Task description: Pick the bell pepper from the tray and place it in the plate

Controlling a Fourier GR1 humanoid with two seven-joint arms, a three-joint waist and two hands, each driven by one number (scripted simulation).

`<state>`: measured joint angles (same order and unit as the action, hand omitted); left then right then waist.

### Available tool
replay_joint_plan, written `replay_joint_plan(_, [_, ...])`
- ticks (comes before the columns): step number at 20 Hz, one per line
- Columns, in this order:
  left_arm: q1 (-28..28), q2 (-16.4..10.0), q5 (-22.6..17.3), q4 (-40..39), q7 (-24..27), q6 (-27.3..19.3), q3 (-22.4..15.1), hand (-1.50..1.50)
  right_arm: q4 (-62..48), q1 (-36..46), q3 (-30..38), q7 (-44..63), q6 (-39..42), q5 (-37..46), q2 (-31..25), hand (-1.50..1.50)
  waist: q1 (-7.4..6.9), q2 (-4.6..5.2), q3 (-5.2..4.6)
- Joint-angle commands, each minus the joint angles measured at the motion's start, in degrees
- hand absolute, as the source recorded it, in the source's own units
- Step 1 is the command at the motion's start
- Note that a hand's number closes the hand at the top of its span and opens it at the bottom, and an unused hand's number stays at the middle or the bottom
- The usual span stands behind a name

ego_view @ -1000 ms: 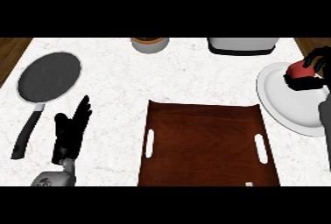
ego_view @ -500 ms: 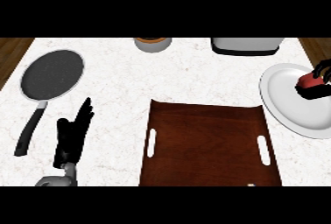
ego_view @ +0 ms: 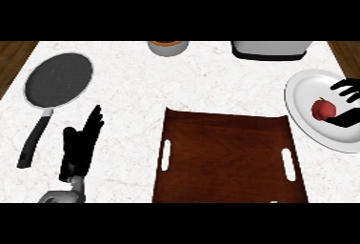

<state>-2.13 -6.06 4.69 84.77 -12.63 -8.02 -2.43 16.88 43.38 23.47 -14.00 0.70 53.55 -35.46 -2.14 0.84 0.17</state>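
Surface (ego_view: 141, 95): white marble, wood at the top corners.

Tray (ego_view: 225, 157): dark brown wood with two white handle slots, lying centre to lower right; nothing is on it.

Plate (ego_view: 299, 102): white, at the right edge, just beside the tray's upper right corner.

Frying pan (ego_view: 60, 78): dark, upper left, with its handle pointing toward the lower edge.

Left hand (ego_view: 81, 143): lower left beside the pan handle, fingers straight and pressed together, holding nothing.

Right hand (ego_view: 348, 89): at the right edge over the plate, fingers and thumb spread apart on either side of the bell pepper, not closed on it.

Bell pepper (ego_view: 323, 108): red, lying on the plate.

Top edge: a grey appliance (ego_view: 271, 49) and a round container (ego_view: 167, 46).
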Motion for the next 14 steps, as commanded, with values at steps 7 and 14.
replay_joint_plan(7, [-0.74, 0.26, -0.53, 0.48, -1.37, -0.19, 0.68, 0.0, -0.94, 3.39, 15.02, -17.51, 6.9, -17.31, -1.18, -1.5, 1.26, -0.55, 0.11])
replay_joint_plan(14, [2.15, 0.03, -0.63, 1.23, 1.35, 0.24, 0.99, 0.0, -5.31, -3.18, 21.12, -23.07, 18.06, -24.72, -7.05, -1.5, 0.79, -0.26, 0.03])
